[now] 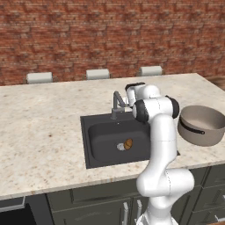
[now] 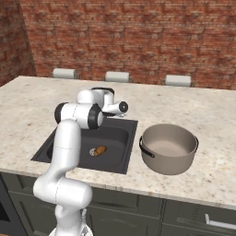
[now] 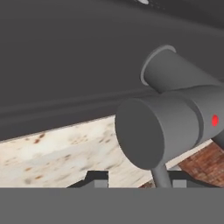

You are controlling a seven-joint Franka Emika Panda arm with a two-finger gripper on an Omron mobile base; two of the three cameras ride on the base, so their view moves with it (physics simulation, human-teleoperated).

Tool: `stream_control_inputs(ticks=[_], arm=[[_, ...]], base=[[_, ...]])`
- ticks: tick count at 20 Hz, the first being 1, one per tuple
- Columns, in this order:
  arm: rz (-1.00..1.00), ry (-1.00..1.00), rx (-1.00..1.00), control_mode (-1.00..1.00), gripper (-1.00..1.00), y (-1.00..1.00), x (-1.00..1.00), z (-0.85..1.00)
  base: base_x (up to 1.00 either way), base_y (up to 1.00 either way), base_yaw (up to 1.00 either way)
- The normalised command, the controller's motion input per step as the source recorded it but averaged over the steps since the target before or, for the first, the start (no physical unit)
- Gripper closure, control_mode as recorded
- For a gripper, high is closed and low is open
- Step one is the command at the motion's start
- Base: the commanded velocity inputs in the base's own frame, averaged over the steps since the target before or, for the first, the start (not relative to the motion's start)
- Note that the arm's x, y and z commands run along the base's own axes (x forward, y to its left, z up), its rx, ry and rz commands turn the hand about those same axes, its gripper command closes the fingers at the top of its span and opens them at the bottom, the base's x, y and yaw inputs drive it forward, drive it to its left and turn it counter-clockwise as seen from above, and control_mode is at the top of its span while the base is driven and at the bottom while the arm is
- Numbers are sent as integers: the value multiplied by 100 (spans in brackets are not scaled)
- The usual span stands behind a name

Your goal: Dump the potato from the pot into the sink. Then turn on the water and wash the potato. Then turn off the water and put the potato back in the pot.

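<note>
Seeing the potato (image 1: 128, 144) in the sink (image 1: 94, 129) by the drain — pot (image 2: 168, 148) upright on the bench (image 1: 39, 132); tool (image 3: 133, 180) at the faucet (image 3: 166, 127), grip I cannot tell.

1. A speckled beige stone table (image 1: 39, 127) spread wide in both base views.
2. A red brick wall (image 1: 110, 35) stood behind it.
3. Three pale chair backs (image 1: 97, 74) showed along its far edge.
4. Dark cabinet fronts (image 2: 184, 216) ran beneath it.
</note>
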Motion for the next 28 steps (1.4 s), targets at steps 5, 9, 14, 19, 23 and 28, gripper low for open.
stream_control_inputs(ticks=[5, 9, 14, 19, 23, 28], arm=[[0, 0, 0, -100, 100, -28, 0, -34], [0, -3, 1, -100, 100, -46, 0, -41], [0, -4, 1, -100, 100, -45, 0, -44], [0, -4, 0, -100, 100, -44, 0, -51], [-1, -3, 0, -100, 100, -55, -3, -57], [-3, 0, 0, -100, 100, -65, -5, -59]], base=[[0, 0, 0], [0, 0, 0], [0, 0, 0], [0, 0, 0], [0, 0, 0], [0, 0, 0]])
